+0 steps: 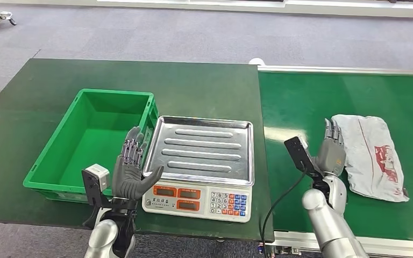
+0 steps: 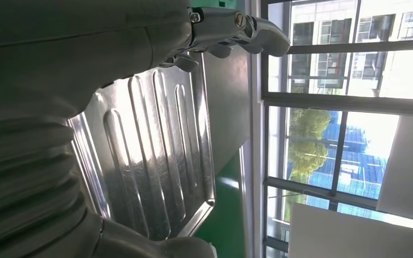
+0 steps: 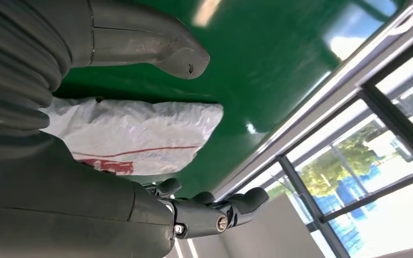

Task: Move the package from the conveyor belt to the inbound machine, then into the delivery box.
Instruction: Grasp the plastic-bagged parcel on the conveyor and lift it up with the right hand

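- A green crate (image 1: 59,161) stands on the dark green table (image 1: 32,107), at the left, with nothing visible inside it.
- The left hand (image 1: 132,172) is raised over the near right corner of the crate, just beside the scale; its fingers are spread apart and it holds nothing.
- The scale (image 1: 199,201) sits to the right of the crate, its silver ribbed tray (image 1: 201,148) bare, with orange displays and a keypad on its front face. In the left wrist view the tray (image 2: 150,156) lies just past the hand's thumb and fingers.
- To the right of the table runs the green conveyor belt (image 1: 301,102).
- The right hand (image 1: 330,150) is held upright over the belt, fingers straight and apart, gripping nothing; it is just beside the left edge of the package.
- The package (image 1: 374,156), a crumpled white bag with red print, lies flat on the belt. In the right wrist view the package (image 3: 140,134) lies between thumb and fingers; whether they touch it I cannot tell.
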Tool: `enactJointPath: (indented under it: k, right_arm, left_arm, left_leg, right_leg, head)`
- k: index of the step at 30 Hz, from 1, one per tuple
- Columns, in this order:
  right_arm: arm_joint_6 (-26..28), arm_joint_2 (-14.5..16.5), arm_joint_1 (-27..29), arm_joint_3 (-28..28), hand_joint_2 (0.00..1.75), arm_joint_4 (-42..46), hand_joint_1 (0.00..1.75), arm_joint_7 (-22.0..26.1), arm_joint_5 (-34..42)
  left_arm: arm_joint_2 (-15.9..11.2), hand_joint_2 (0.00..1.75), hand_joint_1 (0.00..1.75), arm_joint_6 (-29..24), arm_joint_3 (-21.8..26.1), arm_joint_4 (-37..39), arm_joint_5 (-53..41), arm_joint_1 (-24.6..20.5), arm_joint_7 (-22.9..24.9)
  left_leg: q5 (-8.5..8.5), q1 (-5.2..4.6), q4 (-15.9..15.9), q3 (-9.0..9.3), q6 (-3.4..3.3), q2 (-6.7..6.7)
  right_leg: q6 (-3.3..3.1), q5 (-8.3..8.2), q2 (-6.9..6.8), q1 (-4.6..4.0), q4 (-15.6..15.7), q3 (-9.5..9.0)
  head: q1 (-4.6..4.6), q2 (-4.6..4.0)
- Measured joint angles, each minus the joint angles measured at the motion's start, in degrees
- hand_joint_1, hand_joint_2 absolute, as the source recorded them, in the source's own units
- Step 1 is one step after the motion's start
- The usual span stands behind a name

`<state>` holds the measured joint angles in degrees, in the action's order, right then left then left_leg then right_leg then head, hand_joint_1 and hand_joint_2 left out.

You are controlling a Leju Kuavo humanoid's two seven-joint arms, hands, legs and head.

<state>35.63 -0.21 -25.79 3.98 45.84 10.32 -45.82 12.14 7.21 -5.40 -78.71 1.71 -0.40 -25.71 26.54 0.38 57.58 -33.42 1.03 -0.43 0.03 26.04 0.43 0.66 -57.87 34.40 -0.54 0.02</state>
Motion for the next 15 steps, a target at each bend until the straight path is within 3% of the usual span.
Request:
enactJointPath:
  k: [15]
  right_arm:
    - [-0.7,-2.6,-2.6,-5.3,1.75,-12.6,0.0,-4.0,-2.2]
  left_arm:
    - [-0.4,1.75,0.0,0.0,0.0,0.7,0.8,-1.5,0.0]
  left_leg:
    - [0.0,0.0,0.0,0.0,0.0,0.02]
  right_leg:
    - [0.01,-0.01,-0.01,0.01,0.0,-0.01]
  head:
    - [0.0,0.0]
